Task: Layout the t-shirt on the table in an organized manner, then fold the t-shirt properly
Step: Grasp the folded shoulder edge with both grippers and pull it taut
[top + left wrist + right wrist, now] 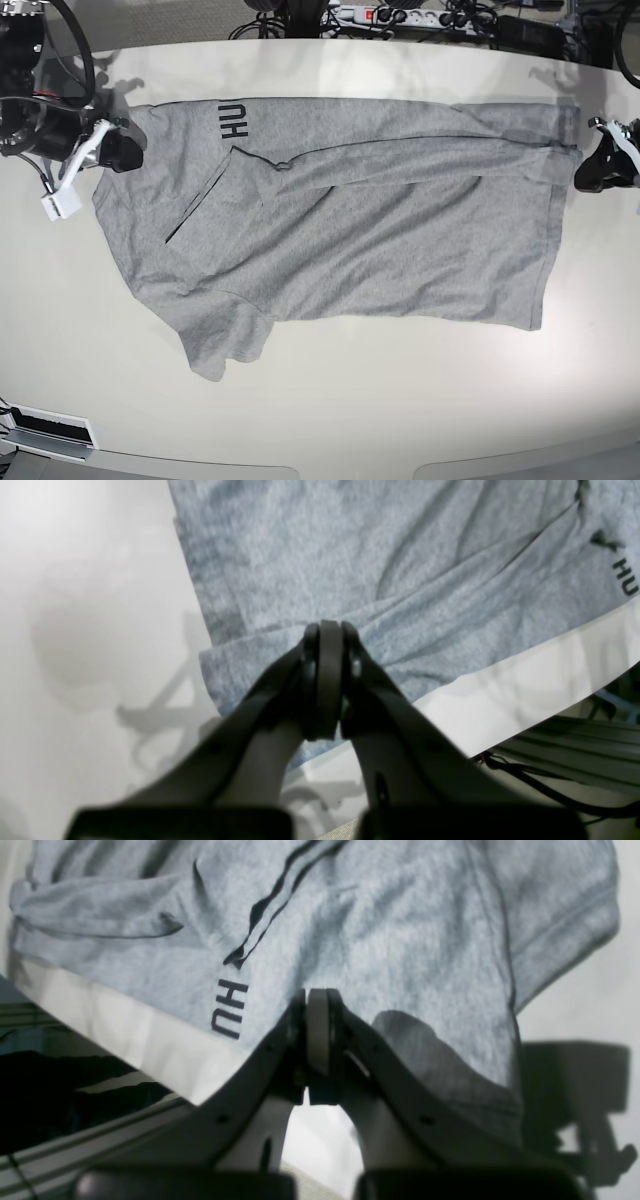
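Observation:
The heather-grey t-shirt [380, 240] lies lengthwise across the off-white table [350, 400]. Its far part is folded over, and black "HU" lettering [235, 120] shows near the left end. My left gripper [582, 168] is at the shirt's right end. In the left wrist view its jaws are shut [327, 630] on nothing, above a hem corner of the t-shirt [350, 555]. My right gripper [133, 155] is at the left end. In the right wrist view it is shut [316, 995] on nothing, above the t-shirt [400, 940] beside the lettering [230, 1010].
A power strip with cables [400, 15] lies beyond the far table edge. The table's rim and a metal frame [575, 750] run close behind both grippers. One sleeve [225, 350] points toward the near side. A white camera mount is fixed to the right arm.

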{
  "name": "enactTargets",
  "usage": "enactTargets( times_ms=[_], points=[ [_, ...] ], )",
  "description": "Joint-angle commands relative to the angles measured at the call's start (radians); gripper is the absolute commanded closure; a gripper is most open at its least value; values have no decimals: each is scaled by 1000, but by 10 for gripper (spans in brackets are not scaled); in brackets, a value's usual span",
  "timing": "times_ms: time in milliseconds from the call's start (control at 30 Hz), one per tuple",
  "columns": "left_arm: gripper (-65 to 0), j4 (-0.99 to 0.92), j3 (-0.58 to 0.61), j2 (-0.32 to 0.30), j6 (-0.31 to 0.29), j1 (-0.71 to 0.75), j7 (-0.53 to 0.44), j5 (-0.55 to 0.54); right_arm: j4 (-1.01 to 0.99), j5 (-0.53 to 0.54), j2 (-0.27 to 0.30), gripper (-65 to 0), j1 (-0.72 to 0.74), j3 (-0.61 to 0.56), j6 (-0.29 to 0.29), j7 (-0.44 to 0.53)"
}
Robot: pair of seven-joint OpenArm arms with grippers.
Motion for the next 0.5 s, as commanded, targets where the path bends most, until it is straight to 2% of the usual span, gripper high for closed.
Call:
enactTargets(
  times_ms=[0, 100, 200, 300, 400, 467],
  points=[
    [0, 15, 0, -23, -5, -3, -18, 10, 16, -13, 2, 0, 18, 3, 9, 24],
    [0, 15, 62, -24, -5, -12, -60, 132, 16, -129, -13, 0, 29, -57, 9, 92],
    [0, 15, 176, -24, -5, -17, -155, 287, 16, -337, -12, 0, 35, -183, 9, 211],
    [0, 15, 283, -24, 10, -17, -225, 445, 14, -536, -10, 0, 34, -292, 9, 280],
    [0, 14, 340, -24, 62, -17, -264, 521, 14, -683, -10, 0, 34, -334, -129, 340],
    [0, 13, 359, -23, 65, -17, -293, 549, 14, -698, -10, 0, 35, -336, -139, 364]
  ],
)
